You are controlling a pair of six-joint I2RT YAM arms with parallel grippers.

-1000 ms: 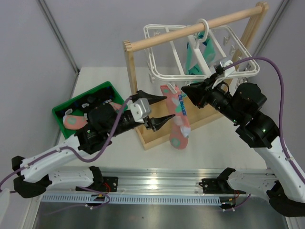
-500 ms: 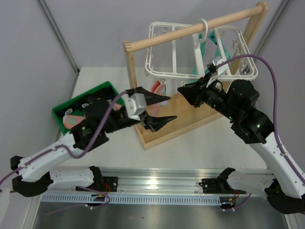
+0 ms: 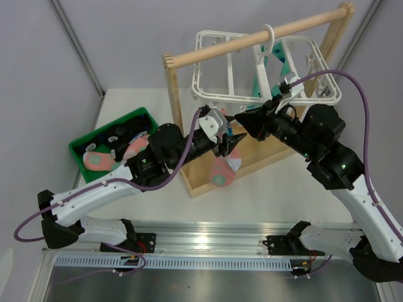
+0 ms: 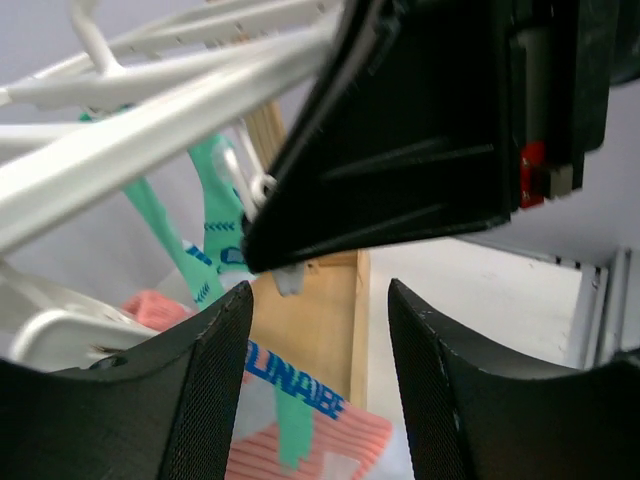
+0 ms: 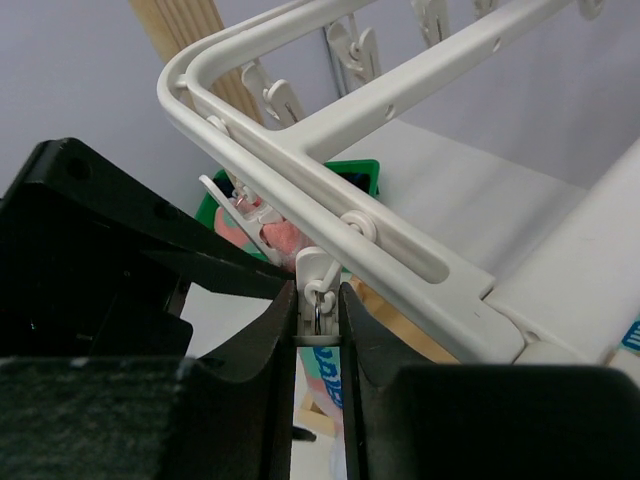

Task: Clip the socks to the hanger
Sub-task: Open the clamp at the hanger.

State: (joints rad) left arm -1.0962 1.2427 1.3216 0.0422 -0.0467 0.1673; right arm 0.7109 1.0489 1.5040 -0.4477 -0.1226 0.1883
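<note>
Pinching a hanger (image 5: pixel 420 255) clip (image 5: pixel 318 272), the right claw (image 5: pixel 318 315) is clenched; left claw (image 4: pixel 320 300) gapes.

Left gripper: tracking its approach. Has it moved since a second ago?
Yes. The left gripper moved right, farther from the wooden rack's upright post, toward the right gripper.

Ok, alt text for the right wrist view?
The right gripper pinches a white clip hanging under the hanger at its corner rail. A black left finger juts in from the left, almost at the clip. Behind them show a bit of pink sock and the green bin.
</note>
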